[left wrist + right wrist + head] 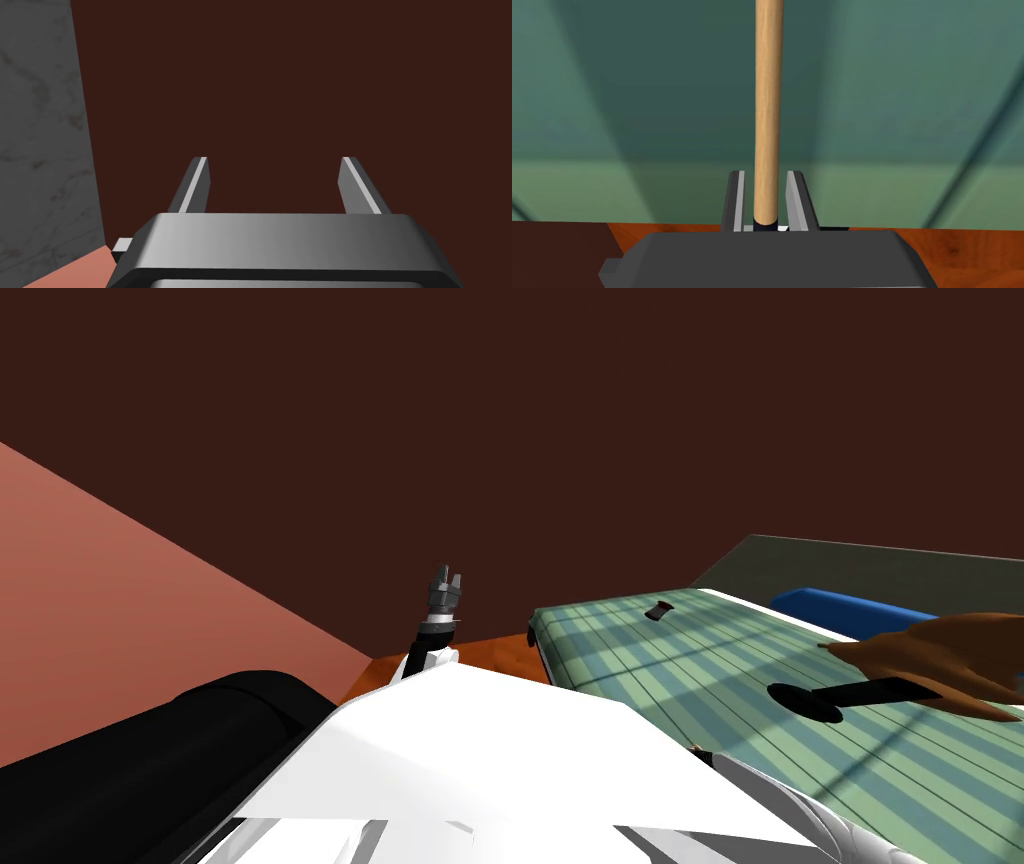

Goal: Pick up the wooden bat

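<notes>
Your right gripper (765, 173) grips the bat (768, 100) close to its dark butt end. Expect the long shaft beyond to pivot or slip over the green striped bed (612, 125). Your left gripper (274, 182) is spread wide, idle.

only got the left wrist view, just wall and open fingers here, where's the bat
Observer: the bat sits between the fingers of the right tool, which are closed on its shaft near the dark end.
Operator: what's behind it
Observer: a bed with a green striped cover.
Operator: and where's my left tool next to all that
Observer: the left tool is held up to the left of the bed's near corner, touching nothing.
</notes>
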Controlling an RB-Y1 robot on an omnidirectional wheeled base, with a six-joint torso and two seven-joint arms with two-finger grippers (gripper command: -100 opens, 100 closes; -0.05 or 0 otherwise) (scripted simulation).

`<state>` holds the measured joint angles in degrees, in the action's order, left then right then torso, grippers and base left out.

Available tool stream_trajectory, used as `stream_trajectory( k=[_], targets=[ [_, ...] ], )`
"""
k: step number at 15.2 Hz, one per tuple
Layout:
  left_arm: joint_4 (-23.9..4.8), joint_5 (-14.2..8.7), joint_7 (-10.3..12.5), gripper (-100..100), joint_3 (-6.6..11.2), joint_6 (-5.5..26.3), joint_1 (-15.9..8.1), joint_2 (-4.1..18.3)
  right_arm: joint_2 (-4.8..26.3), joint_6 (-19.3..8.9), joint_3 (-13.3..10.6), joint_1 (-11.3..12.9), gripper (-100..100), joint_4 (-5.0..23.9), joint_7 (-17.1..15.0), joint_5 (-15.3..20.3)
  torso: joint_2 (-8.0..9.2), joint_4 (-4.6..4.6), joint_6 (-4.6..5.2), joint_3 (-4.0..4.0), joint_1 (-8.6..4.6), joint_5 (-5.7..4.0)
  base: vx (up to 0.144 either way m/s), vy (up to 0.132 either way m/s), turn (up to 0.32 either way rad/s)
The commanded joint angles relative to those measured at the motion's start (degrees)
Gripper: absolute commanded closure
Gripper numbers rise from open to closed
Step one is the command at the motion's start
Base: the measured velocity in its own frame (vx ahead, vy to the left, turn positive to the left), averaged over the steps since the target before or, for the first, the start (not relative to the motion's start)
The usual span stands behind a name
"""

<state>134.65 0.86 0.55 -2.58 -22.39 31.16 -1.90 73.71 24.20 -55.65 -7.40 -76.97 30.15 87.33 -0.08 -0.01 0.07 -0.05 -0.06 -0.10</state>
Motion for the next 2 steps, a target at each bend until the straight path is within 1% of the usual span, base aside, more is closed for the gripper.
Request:
stream_trajectory(
  k=[1,2],
  targets=[
    [0.0,0.0,0.0,0,0.00,0.0,0.0,0.0,1.5,0.8,0.1,0.2,100,-1.6,-0.7,0.0,0.00,0.00,0.00,0.00,0.00,0.00,0.005,0.017,-0.052],
    [0.0,0.0,0.0,0,0.00,0.0,0.0,0.0,0.7,0.4,0.0,0.2,100,-0.6,-0.2,0.0,-0.01,0.00,-0.01,-0.01,0.02,0.00,0.003,0.009,-0.014]
  ],
)
